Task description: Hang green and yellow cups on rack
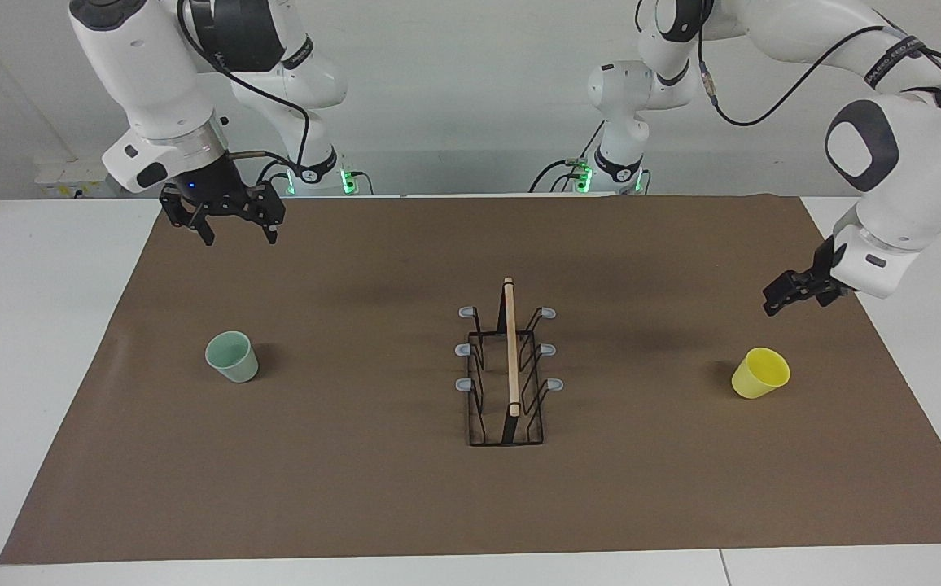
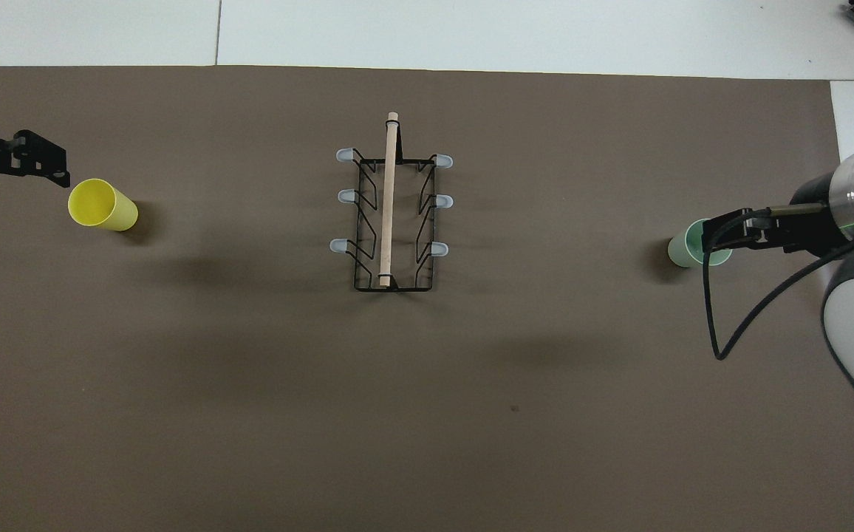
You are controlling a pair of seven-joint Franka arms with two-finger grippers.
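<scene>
Both cups upright on the brown mat, mint-green cup toward right arm's end, yellow cup toward left's, wire rack between, prongs bare; left gripper raised near yellow, right gripper raised, both released, empty.

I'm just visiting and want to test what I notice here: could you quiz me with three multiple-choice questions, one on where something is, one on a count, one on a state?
1. Where is the rack?
A. mid-mat, between the two cups
B. at the mat's edge
C. on a cup

2. How many grey-tipped prongs does it have?
A. four
B. six
C. eight

3. What state is the yellow cup in?
A. hung on a prong
B. held in a gripper
C. standing on the mat, mouth up

Answers: 1 A, the green cup and yellow cup flank it. 2 B, three show per side. 3 C, the left gripper is above it, apart, and the right gripper holds nothing.
</scene>
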